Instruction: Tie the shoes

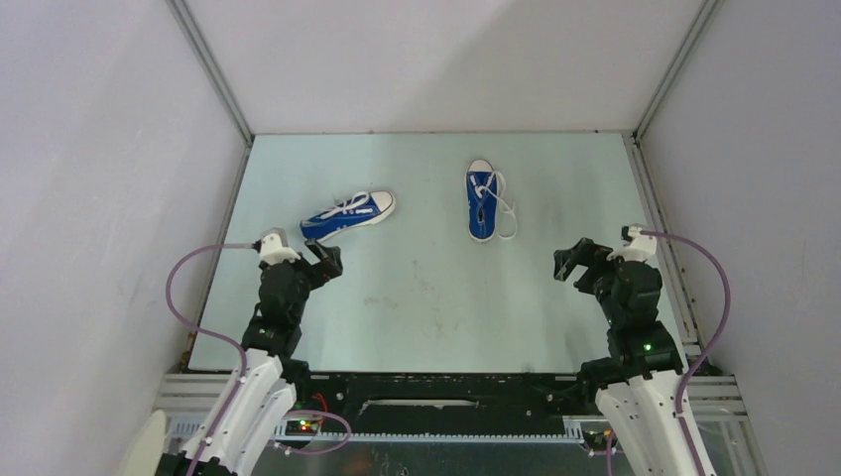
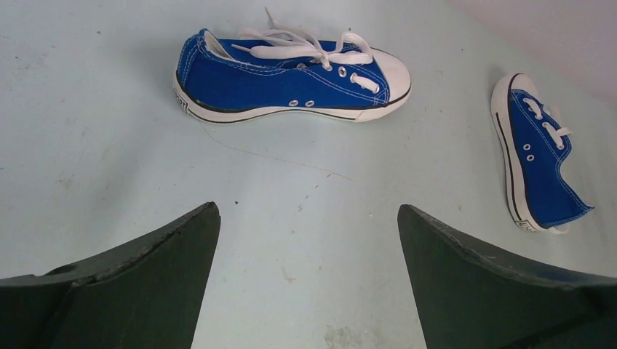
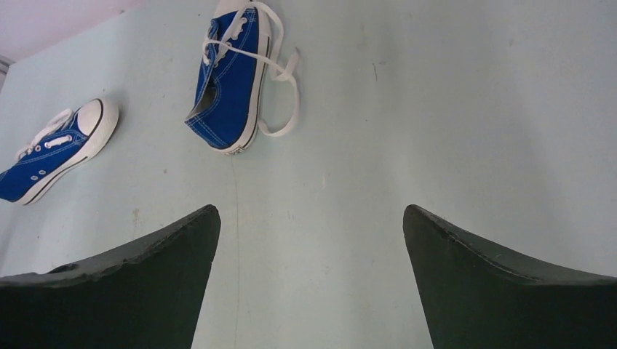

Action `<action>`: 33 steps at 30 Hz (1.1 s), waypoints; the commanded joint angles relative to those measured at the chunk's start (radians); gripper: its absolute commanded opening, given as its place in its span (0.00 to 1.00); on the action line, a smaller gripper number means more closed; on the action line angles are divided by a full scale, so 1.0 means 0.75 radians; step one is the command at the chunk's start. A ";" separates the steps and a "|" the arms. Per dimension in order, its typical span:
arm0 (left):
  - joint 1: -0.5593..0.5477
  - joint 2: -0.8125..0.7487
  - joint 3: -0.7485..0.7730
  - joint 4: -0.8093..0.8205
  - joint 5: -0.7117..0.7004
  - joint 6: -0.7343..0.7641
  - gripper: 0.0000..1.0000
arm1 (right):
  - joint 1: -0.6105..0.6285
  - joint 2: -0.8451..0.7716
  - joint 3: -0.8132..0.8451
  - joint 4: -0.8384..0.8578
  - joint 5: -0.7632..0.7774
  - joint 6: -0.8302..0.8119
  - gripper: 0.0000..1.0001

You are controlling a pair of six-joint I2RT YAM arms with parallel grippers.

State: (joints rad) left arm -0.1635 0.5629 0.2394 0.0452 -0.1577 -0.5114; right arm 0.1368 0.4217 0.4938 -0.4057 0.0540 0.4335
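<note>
Two small blue sneakers with white laces and white toe caps lie on the pale table. The left shoe [image 1: 347, 216] lies tilted, toe toward the right; it fills the upper left wrist view [image 2: 291, 76] and shows in the right wrist view [image 3: 54, 149]. The right shoe [image 1: 483, 200] points away, its loose laces spread beside it [image 3: 231, 73]; it also shows in the left wrist view [image 2: 538, 160]. My left gripper [image 1: 330, 260] is open and empty, just in front of the left shoe. My right gripper [image 1: 570, 261] is open and empty, right of and nearer than the right shoe.
Grey walls with metal frame rails enclose the table [image 1: 426, 307] on the left, back and right. The arm bases and a black rail [image 1: 426, 397] run along the near edge.
</note>
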 commanded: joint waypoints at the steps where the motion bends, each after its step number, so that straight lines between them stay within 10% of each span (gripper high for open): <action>1: -0.006 -0.018 -0.013 0.058 -0.023 0.018 1.00 | -0.007 -0.021 0.000 0.036 0.077 0.018 0.99; 14: -0.006 -0.035 -0.074 0.168 0.127 0.031 1.00 | 0.037 0.077 0.005 0.125 0.046 0.020 0.92; 22: -0.005 -0.020 -0.062 0.149 0.075 0.025 1.00 | 0.373 0.533 0.168 0.318 0.198 -0.027 0.84; 33: -0.005 -0.023 -0.070 0.174 0.096 0.036 1.00 | 0.422 1.229 0.579 0.428 0.212 -0.023 0.73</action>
State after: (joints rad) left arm -0.1635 0.5514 0.1879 0.1345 -0.0933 -0.5114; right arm 0.4484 1.2469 0.7788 -0.1406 0.1894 0.4339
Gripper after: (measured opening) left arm 0.996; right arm 0.745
